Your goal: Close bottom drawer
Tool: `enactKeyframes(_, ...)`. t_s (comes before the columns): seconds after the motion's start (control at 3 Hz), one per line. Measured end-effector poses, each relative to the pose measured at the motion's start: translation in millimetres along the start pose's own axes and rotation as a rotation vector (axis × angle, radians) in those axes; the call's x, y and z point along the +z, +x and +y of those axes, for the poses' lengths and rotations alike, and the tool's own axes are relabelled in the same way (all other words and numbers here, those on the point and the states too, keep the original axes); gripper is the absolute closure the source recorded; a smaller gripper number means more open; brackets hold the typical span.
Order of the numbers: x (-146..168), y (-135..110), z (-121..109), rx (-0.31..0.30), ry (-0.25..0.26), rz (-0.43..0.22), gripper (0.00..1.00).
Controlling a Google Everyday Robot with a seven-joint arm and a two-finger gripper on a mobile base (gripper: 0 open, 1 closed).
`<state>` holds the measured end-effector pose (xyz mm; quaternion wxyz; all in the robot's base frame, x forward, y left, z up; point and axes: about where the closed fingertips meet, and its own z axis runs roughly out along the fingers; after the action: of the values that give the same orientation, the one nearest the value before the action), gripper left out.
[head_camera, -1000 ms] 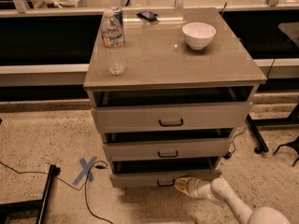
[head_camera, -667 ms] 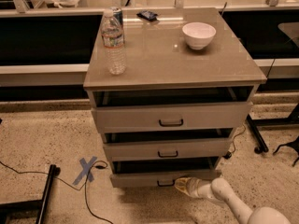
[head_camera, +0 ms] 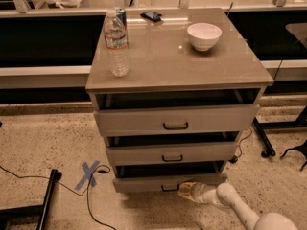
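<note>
Three drawers jut from the cabinet (head_camera: pixel 163 61); the bottom drawer (head_camera: pixel 139 183), lowest, sits ajar. Our gripper (head_camera: pixel 188 190) meets its front just right of the handle (head_camera: pixel 170 188); open or closed, we cannot tell. We should push squarely inward. A cable (head_camera: pixel 91 200) lies left of the cabinet, seemingly clear; bottle (head_camera: pixel 117 44) and bowl (head_camera: pixel 204 35) stand on top.

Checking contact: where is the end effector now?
Low in the camera view, the end effector sits at the bottom drawer, just right of its black handle.
</note>
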<state>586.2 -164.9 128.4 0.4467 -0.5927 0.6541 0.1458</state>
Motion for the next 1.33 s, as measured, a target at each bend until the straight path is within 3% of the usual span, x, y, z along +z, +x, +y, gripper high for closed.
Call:
enactKeyframes(0.33,-0.2,0.0,0.2,0.0,0.0,0.0,0.0)
enactKeyframes(0.67,-0.2,0.0,0.2,0.0,0.0,0.0,0.0)
enactKeyframes(1.0,-2.3,0.4,3.0,0.0,0.0,0.0,0.13)
enactKeyframes(1.33,-2.6,0.4,3.3,0.0,0.0,0.0,0.36)
